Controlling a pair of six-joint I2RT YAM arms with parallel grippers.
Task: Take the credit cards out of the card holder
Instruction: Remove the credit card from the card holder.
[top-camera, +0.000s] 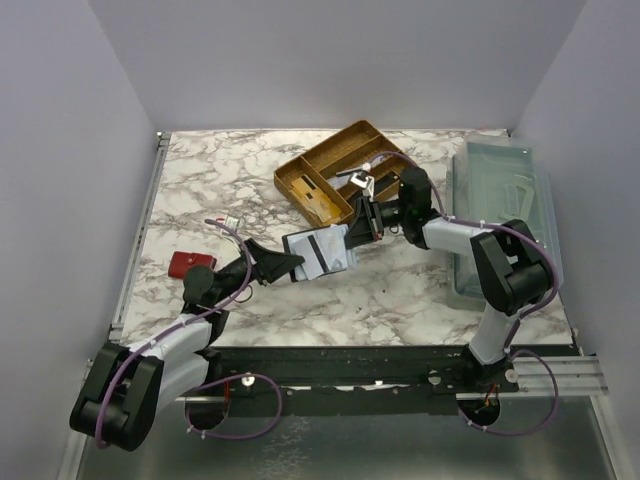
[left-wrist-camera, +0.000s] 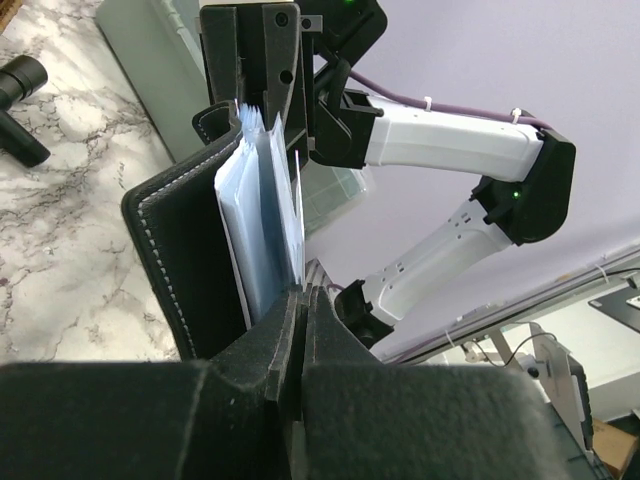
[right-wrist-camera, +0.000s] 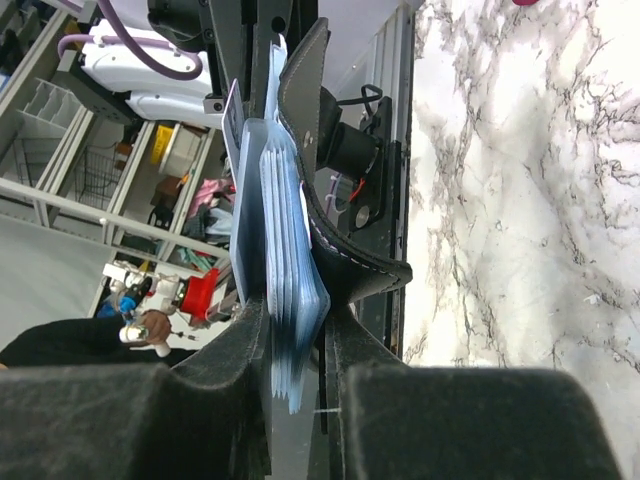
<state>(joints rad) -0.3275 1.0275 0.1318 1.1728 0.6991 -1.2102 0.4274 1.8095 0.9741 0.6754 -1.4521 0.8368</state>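
Note:
The black stitched card holder (top-camera: 300, 262) hangs open above the marble table between my two grippers. A stack of pale grey-blue credit cards (top-camera: 328, 250) shows inside it. My left gripper (top-camera: 283, 266) is shut on a single card at the holder's near-left end; in the left wrist view its jaws (left-wrist-camera: 300, 305) pinch the outermost card, beside the black cover (left-wrist-camera: 185, 265). My right gripper (top-camera: 358, 226) is shut on the far-right end. In the right wrist view its jaws (right-wrist-camera: 297, 345) clamp the credit cards (right-wrist-camera: 295, 270), and the holder's cover (right-wrist-camera: 345, 245) curls off to the right.
A golden compartment tray (top-camera: 322, 172) stands behind the holder. A clear plastic bin (top-camera: 503, 215) lies along the right edge. A small red object (top-camera: 189, 263) rests at the left.

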